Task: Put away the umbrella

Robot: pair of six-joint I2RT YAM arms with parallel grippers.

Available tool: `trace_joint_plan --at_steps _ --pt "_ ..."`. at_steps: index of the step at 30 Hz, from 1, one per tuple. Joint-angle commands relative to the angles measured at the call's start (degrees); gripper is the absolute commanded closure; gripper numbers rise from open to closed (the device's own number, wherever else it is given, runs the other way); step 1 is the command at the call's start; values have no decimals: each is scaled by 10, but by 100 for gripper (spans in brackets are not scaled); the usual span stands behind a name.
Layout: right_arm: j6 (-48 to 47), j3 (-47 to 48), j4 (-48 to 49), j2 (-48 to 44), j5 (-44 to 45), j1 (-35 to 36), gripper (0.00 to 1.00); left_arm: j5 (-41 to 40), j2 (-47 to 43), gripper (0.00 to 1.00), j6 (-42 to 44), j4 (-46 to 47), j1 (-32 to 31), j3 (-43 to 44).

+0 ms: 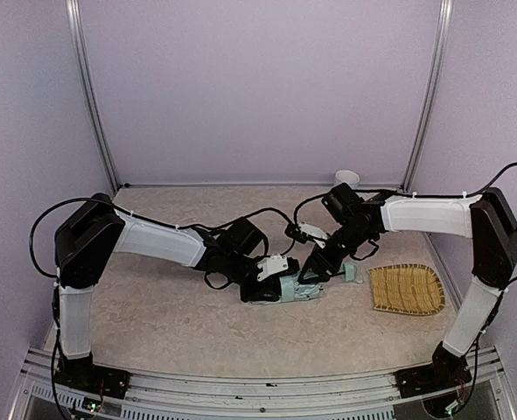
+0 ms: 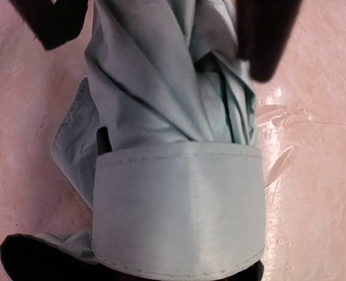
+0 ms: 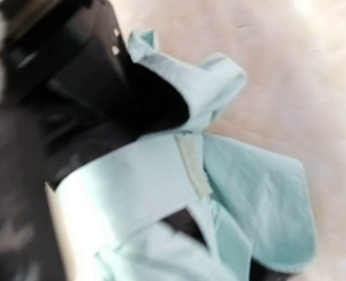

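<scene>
From my end: left gripper is clamped round the bundled umbrella, strap wrapped on. Right gripper is right at it, but can't tell abt its fingers, pic's too blurry.

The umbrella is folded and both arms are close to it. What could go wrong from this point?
1. The strap circles the umbrella, but its fastening patch looks uncovered in the right wrist view; the wrap may spring loose.
2. The left gripper and the right gripper crowd the same spot, so they might collide or snag fabric.
</scene>
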Motion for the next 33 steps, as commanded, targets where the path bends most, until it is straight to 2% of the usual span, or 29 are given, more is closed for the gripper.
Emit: trace_joint_plan --at_steps 1,7,12,14,17,20,23,25,29,33 --pt "24 -22 23 -58 70 -6 32 58 82 100 -103 -114 26 -14" --pt "56 -56 61 -108 127 -10 30 155 90 100 -188 -114 38 -29" --pt "20 -97 95 -147 100 -8 30 185 112 100 -173 -152 41 -15" --pt "-38 -134 141 -179 90 12 31 191 129 100 -165 -188 45 10" --pt "-171 -230 274 -253 113 77 29 192 150 100 -149 -241 44 39" --pt "-265 -319 381 -286 145 118 20 189 159 100 -137 -266 42 49" --pt "-291 -325 407 -258 189 133 13 196 163 100 -121 -285 41 48" --pt "-323 -317 406 -222 213 147 3 198 165 100 -113 -295 41 48" --pt "-382 -311 440 -147 278 173 1 205 171 100 -93 -317 41 55" --pt "-430 -305 469 -108 295 179 1 219 174 100 -73 -337 41 62"
